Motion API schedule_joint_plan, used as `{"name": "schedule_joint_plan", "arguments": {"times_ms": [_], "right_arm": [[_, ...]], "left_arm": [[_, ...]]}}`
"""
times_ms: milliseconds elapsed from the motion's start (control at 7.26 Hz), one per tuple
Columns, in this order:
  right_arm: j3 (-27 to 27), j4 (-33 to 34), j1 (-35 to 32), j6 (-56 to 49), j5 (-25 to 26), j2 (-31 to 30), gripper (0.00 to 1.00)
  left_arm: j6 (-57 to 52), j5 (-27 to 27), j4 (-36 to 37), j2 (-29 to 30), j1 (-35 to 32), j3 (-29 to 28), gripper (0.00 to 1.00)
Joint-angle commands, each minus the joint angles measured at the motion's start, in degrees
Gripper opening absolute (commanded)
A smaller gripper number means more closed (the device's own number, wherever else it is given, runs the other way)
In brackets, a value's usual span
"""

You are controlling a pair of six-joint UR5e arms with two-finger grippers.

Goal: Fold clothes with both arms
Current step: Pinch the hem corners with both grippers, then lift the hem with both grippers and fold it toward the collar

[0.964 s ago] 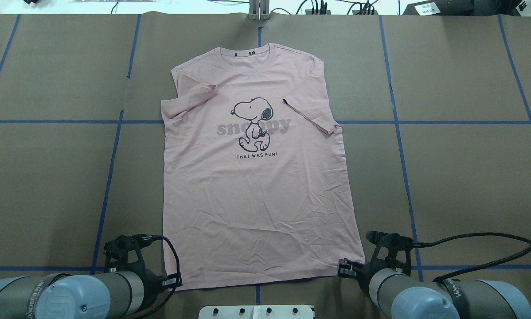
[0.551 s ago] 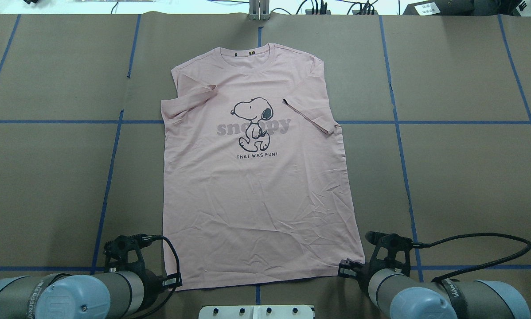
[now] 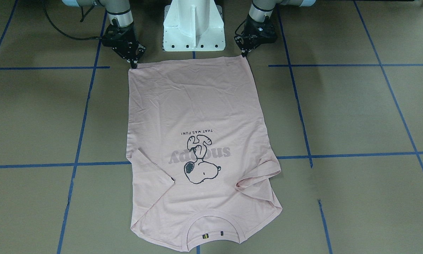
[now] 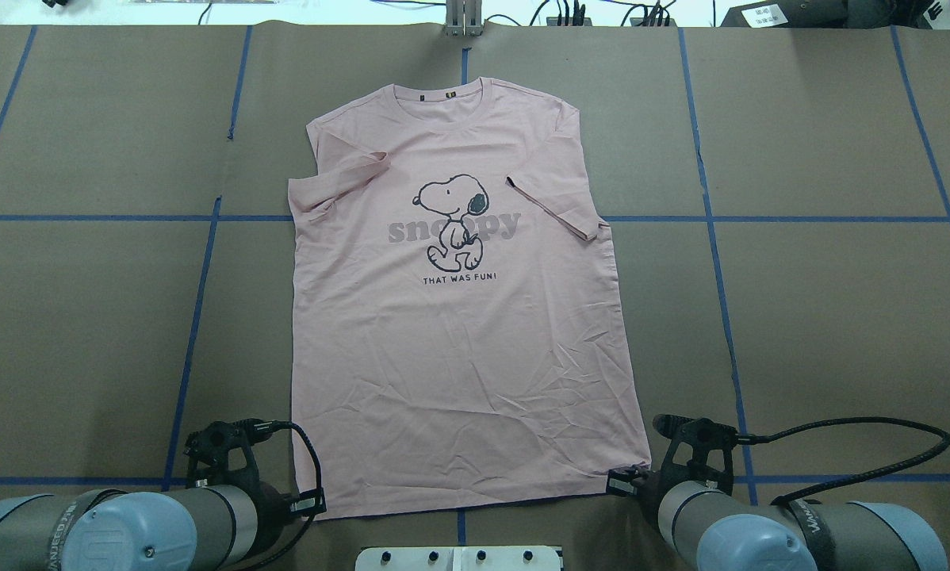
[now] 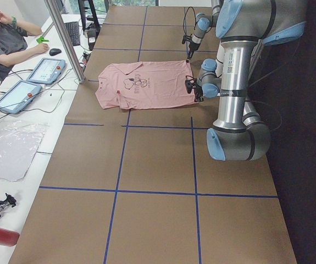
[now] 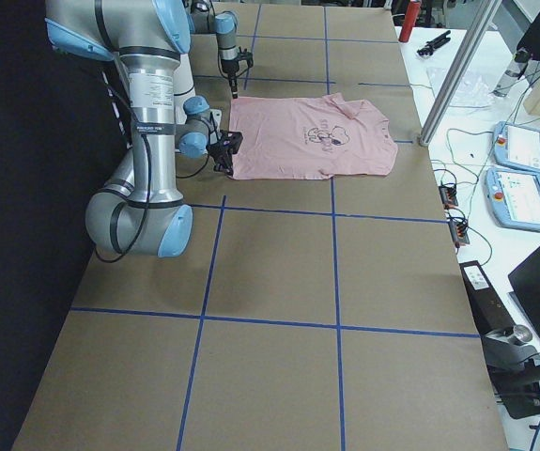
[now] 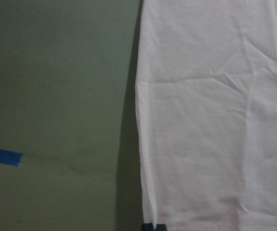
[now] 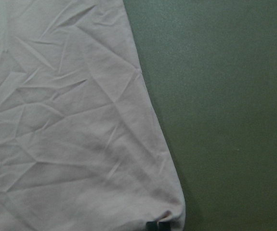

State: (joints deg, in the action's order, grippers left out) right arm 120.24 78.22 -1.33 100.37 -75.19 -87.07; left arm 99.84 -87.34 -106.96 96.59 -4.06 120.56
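The light pink T-shirt (image 4: pixel 459 357) lies flat and face up on the brown table, collar at the far side and both sleeves folded in over the chest. It also shows in the front view as the T-shirt (image 3: pixel 194 106). My left gripper (image 4: pixel 315 504) sits at the hem's left corner, and in its wrist view the left gripper (image 7: pixel 153 226) looks shut on the cloth edge. My right gripper (image 4: pixel 618 481) is at the hem's right corner. In its own wrist view the right gripper (image 8: pixel 156 225) is closed on that corner. Both grippers are low at the table.
The white pedestal base (image 3: pixel 194 24) stands between the arms just behind the hem. Blue tape lines (image 4: pixel 197 317) grid the brown table. A person (image 5: pixel 4 44) sits at a side table with tablets (image 5: pixel 45 70) beyond the collar end. A metal post (image 5: pixel 64 38) stands there.
The right gripper has closed on the hem's right corner. The left arm and the rest of the shirt are unchanged.
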Motion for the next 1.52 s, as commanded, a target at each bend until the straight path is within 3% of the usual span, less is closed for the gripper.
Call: {"name": "schedule_joint_plan", "arguments": {"times_ms": [0,138,275,551,689,826,964,1102,1240,1377], "right_arm": [[0.9,0.0,-0.7,-0.5,0.1,-0.2,0.0],[3.0,0.2,-1.6,-0.9,-0.5,-0.5,0.0],[7.0,4.5,-1.7,-2.4,-1.0,-0.2,0.0],[15.5,12.4,-4.3,-3.8,-5.9,0.1,0.0],[21.0,17.4,-5.4,-4.1,-7.8,1.7,0.0],[26.7,27.3,-6.5,-4.2,-10.9,6.5,0.0],[28.1,39.5,-9.5,-5.2,-15.4,17.2,0.0],[27.4,46.5,-10.6,-9.3,-16.0,24.2,0.0],[24.2,46.6,-12.4,-12.6,-15.5,24.9,0.0],[19.0,43.4,-16.6,-17.7,-15.9,26.5,0.0]], "left_arm": [[0.0,0.1,0.0,0.0,-0.1,0.9,0.0],[-0.2,0.0,0.2,-0.3,-0.2,2.7,0.0],[-0.3,-0.7,3.5,-0.3,-0.9,5.3,0.0],[-6.1,-8.2,12.4,0.1,-6.5,16.0,0.0],[-7.5,-13.2,20.4,1.6,-9.6,23.7,0.0],[-7.5,-18.0,31.4,8.2,-14.6,29.4,0.0],[-8.7,-21.8,39.5,16.6,-19.8,30.5,0.0],[-12.6,-22.0,40.2,18.0,-20.5,29.3,0.0],[-17.7,-21.6,39.8,18.4,-20.8,25.2,0.0],[-23.0,-21.3,38.9,19.8,-25.6,19.1,0.0]]}}
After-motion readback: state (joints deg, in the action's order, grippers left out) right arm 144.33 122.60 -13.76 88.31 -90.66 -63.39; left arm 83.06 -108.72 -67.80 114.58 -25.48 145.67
